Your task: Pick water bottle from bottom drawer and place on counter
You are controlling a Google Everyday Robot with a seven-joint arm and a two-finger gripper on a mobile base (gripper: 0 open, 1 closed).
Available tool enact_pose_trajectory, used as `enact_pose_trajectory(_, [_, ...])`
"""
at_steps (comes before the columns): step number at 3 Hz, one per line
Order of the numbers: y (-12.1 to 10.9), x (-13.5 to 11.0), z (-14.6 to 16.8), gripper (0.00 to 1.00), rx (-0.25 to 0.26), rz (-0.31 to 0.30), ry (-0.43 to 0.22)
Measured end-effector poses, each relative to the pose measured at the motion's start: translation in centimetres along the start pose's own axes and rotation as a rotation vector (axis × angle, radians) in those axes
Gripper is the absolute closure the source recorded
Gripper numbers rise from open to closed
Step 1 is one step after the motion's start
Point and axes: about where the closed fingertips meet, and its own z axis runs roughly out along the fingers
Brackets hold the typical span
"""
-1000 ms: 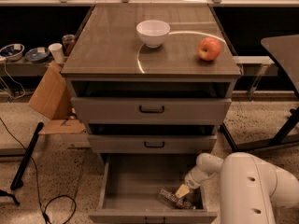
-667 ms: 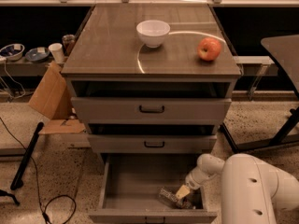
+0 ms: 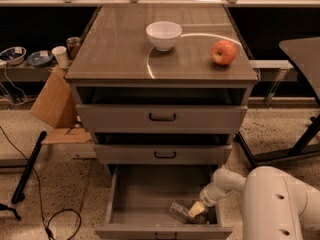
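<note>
- Reaching down into the open bottom drawer point(image 3: 142, 189), the gripper point(image 3: 196, 210) sits low in the drawer's front right corner. It is at the end of a white arm point(image 3: 226, 180) that comes in from the lower right.
- The water bottle point(image 3: 177, 211) lies on its side on the drawer floor, close to the front wall and just left of the gripper's pale tip.
- The gripper is right against the bottle and covers its right end. Whether it is closed on the bottle or only resting over it cannot be told.
- The middle drawer point(image 3: 130, 155) and the top drawer point(image 3: 115, 118) sit above, each with a black bar handle and a dark gap over its front.
- On the counter point(image 3: 112, 49) a white bowl point(image 3: 164, 35) stands near the back centre, and a red apple point(image 3: 223, 52) sits toward the right edge, well apart from the bowl.
- A pale arc point(image 3: 150, 66) curves across the counter from beside the bowl toward the apple and down to the front edge.
- A sheet of cardboard point(image 3: 54, 104) leans against the cabinet's left side.
- Behind the cardboard, a paper cup point(image 3: 60, 55) stands on a low shelf.
- A black cable point(image 3: 59, 219) loops on the speckled floor at the lower left.
</note>
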Motion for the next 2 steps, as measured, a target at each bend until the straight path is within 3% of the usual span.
enact_pose_trajectory(2, [0.8,1.1,2.1,0.31,-0.031,-0.01,-0.024])
